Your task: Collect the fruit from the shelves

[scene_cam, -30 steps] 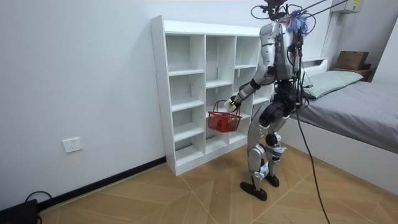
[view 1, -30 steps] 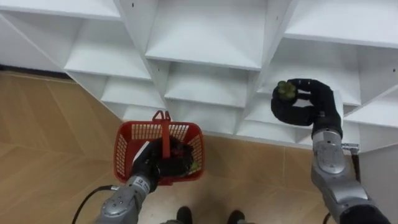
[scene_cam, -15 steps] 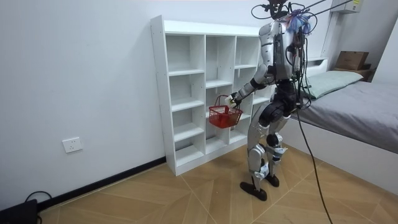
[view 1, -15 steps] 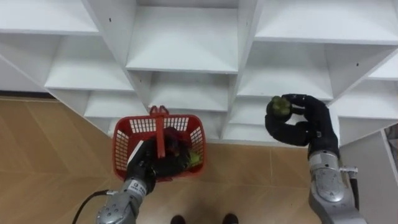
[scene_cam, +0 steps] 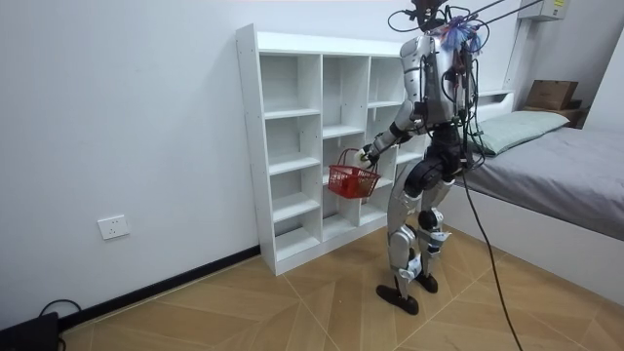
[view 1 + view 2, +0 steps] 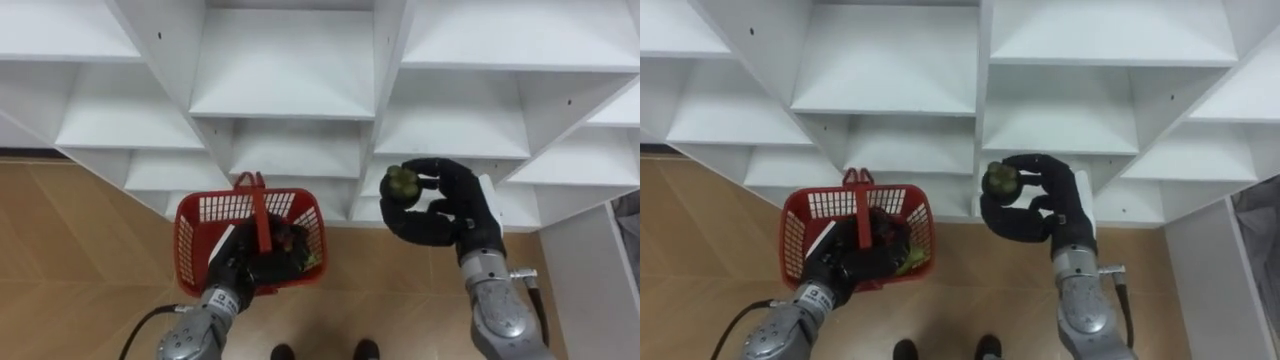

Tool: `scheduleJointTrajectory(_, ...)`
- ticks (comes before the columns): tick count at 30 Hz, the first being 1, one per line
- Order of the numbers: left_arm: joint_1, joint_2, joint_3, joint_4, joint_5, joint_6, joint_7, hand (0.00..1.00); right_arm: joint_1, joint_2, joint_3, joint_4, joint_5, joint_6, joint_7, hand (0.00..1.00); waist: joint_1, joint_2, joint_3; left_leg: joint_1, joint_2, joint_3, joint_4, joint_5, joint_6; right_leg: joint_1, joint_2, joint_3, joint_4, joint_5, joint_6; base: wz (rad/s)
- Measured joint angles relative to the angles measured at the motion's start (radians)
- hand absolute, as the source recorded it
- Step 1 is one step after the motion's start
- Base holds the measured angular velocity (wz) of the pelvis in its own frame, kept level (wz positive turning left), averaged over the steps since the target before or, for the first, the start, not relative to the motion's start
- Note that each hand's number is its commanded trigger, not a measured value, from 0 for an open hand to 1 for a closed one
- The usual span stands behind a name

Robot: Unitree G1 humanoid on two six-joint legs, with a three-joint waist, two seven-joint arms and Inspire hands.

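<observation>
Robot standing upright on a wooden floor [image 6: 70, 250], close before a white closet [image 6: 290, 70] of open shelves; in the room view a bed [image 5: 565, 156] lies behind it, to the room view's right.

(a) Right hand [image 6: 445, 210]: raised in front of the lower shelves, fingers and thumb curled round a small round dark fruit with a green cap [image 6: 402, 183] and pinching it at the fingertips. The fruit is clear of every shelf board and is held in the air to the right of the basket, apart from it.

(b) Left hand [image 6: 238, 268]: low and near the body, fingers wrapped round the upright handle [image 6: 263, 205] of a red plastic basket [image 6: 205, 210] with mesh walls. The basket hangs above the floor, just in front of the lowest shelves; in the room view it shows at about hip height [image 5: 352, 180].

(c) Basket contents: a dark heap, too dim to tell apart, with a patch of green [image 6: 310, 261] at its right side.

(d) Wall to the room view's left of the closet: a white socket [image 5: 114, 227] low down.
</observation>
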Motion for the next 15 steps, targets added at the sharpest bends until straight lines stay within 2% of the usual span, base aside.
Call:
scheduleJointTrajectory(4, -0.002, -0.019, -0.014, 0.0, -0.002, -0.007, -0.005, 1.0, 0.002, 0.001, 0.028, -0.018, -0.016, 0.0, 0.027, 1.0, 0.001, 0.014, 0.0004, 0.0, -0.001, 0.0, -0.004, 0.0, 0.0, 0.0, 0.0, 0.001, -0.004, 0.003, 0.002, 0.0)
scheduleJointTrajectory(9, -0.002, -0.019, -0.05, -0.016, -0.009, -0.011, -0.03, 1.0, 0.002, 0.0, 0.055, -0.054, -0.04, 0.0, 0.051, 1.0, 0.001, 0.022, 0.0004, 0.0, -0.001, 0.0, -0.008, 0.0, 0.0, -0.001, 0.0, 0.001, -0.005, 0.003, 0.002, 0.0)
scheduleJointTrajectory(15, 0.002, -0.018, -0.074, -0.053, -0.01, -0.011, -0.067, 1.0, 0.003, 0.004, 0.071, -0.074, -0.051, 0.001, 0.092, 1.0, 0.003, 0.022, 0.0004, 0.008, -0.003, 0.002, -0.013, 0.0, 0.0, 0.0, 0.0, 0.007, -0.003, 0.003, 0.002, -0.03)
